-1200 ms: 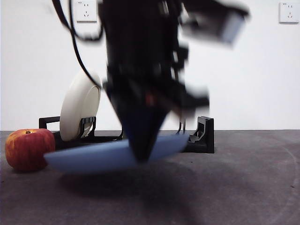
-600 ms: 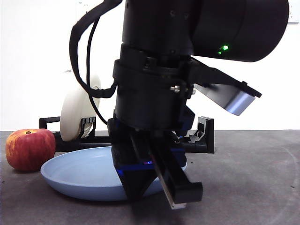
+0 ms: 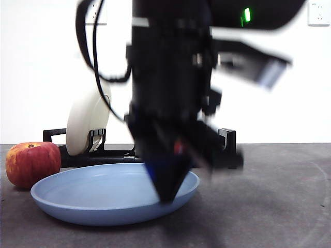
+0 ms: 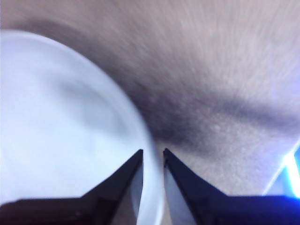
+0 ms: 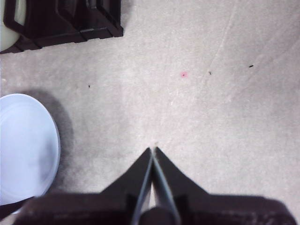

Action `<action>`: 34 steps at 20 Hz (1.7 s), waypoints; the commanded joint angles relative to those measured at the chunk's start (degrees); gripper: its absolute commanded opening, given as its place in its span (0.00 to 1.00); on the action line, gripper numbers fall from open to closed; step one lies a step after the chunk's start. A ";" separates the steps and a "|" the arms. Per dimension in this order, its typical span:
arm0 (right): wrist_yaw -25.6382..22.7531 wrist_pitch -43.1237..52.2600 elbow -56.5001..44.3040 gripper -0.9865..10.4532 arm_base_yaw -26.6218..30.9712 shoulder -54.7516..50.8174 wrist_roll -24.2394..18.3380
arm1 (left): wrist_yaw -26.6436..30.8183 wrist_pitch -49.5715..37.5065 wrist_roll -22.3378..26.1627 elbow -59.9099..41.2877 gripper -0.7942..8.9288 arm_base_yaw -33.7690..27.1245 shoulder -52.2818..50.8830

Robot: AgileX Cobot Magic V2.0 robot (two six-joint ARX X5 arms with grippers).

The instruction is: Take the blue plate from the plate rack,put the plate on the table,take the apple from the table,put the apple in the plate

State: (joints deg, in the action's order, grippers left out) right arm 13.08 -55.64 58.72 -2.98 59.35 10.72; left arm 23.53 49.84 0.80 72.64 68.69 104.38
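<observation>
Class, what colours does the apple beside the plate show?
Red with yellow-orange patches; the apple shows best in the front view.

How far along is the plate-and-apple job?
Done: blue plate is off the plate rack and down on the table. In hand: left hand straddles the plate rim, slightly open. Left: the apple sits beside the plate, untouched. Right hand waits, shut.

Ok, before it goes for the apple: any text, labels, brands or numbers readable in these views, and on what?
None can be read.
Wall socket, upper left in the front view: small marking above its holes, too small to read.
Wall socket, upper right: the same, too small.
Blue plate, apple, cream-white plate, plate rack: no print visible.
Arm's green light: a lamp, not text.
</observation>
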 commanded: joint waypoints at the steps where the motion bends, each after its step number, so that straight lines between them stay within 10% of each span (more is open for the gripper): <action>1: -0.02 0.15 0.15 0.09 -0.04 0.04 0.28 | 0.04 -1.03 -0.87 -0.44 0.16 0.26 -4.04; 11: 10.34 -1.16 0.15 0.09 -2.99 0.04 -1.77 | -4.04 -1.42 -5.88 -0.44 0.07 0.90 -31.56; 21: 4.17 24.28 0.66 0.14 -35.30 5.73 13.73 | -0.98 14.82 -15.87 -0.44 0.07 0.72 -53.70; 34: -3.37 15.61 39.06 0.23 -53.20 47.39 5.11 | -1.42 25.81 -21.81 -0.35 0.07 0.72 -65.59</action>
State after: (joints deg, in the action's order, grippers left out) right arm 10.00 -40.29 96.82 -56.10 105.97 17.41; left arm 22.09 75.83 -20.84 72.62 69.34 38.98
